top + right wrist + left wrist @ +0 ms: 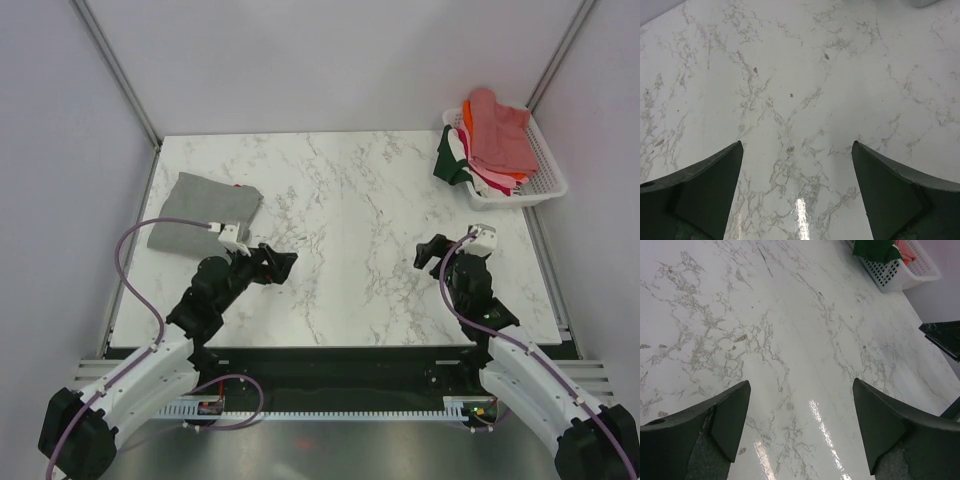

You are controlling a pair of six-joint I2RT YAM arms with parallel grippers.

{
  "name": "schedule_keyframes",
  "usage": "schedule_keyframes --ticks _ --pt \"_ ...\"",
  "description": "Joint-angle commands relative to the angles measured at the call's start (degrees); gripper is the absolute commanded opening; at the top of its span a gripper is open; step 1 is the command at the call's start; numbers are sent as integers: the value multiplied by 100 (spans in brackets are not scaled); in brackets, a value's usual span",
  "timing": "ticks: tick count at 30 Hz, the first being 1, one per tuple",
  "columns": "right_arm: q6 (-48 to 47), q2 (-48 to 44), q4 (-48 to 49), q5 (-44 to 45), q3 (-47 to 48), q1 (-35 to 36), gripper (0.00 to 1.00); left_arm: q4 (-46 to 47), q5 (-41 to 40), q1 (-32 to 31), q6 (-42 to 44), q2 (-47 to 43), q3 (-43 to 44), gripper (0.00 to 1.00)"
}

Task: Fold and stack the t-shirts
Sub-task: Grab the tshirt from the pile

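While both hands hang spread over marble, the tees lie toward the two far corners. The basket sits at the far right corner of the desk and holds a loose heap. A salmon-pink tee lies on top, with an orange tee at the back edge. A green tee spills over the left rim, and white and red-pink cloth shows beneath. A grey tee lies folded flat on the desk at far left, well apart from the basket. The left hand is near the grey tee's near right corner, not touching it. Its fingers are wide apart over marble, and its wrist view catches the basket and green tee at top right. The right hand is likewise spread over marble, near the basket's front but apart from it.
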Motion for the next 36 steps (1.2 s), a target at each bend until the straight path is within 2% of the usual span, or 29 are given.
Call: schedule_keyframes --ticks 1,4,6,8,10,12,14,15,19,22,24,28,29,33,34,36 --pt "89 220 -380 546 626 -3 98 178 0 4 173 -194 -33 91" --pt "449 537 -962 916 1556 -99 98 186 17 4 173 -318 -95 91" --pt "485 1098 -1355 873 2173 -397 97 169 -1 4 173 -379 -130 91" --pt "564 1889 -1691 864 3218 -669 98 186 43 4 112 -380 -139 91" --pt "687 2686 -2216 786 4200 -1257 92 186 113 4 77 -310 -139 91" --pt "818 3164 -2325 163 4713 -2010 84 195 113 4 59 -239 -113 91" --pt "924 3814 -2316 -198 5320 -2434 83 186 122 4 33 -134 -78 91" --pt "907 4034 -2325 -365 5540 -2637 77 186 157 4 33 -116 -69 91" --pt "889 5333 -2527 -437 6717 -2780 73 186 166 4 24 -46 -33 91" --pt "1125 5932 -2379 -436 7105 -2929 71 186 131 4 41 -54 -51 91" --pt "1144 6258 -2020 -699 7290 -3130 71 186 87 4 50 -46 -69 91" --pt "1057 7408 -2096 -1166 8430 -3299 72 195 69 4 85 -46 -95 91" --pt "1048 7559 -2114 -1140 8555 -3307 68 221 52 4 94 -37 -86 90" --pt "1214 8148 -2114 -1174 8952 -3316 66 213 25 4 120 -19 -69 90" --pt "1241 8341 -2106 -1227 9083 -3308 63 221 -1 4 129 -10 -86 90" --pt "1311 8483 -2044 -1324 9172 -3307 48 222 -1 4 147 -10 -86 90"
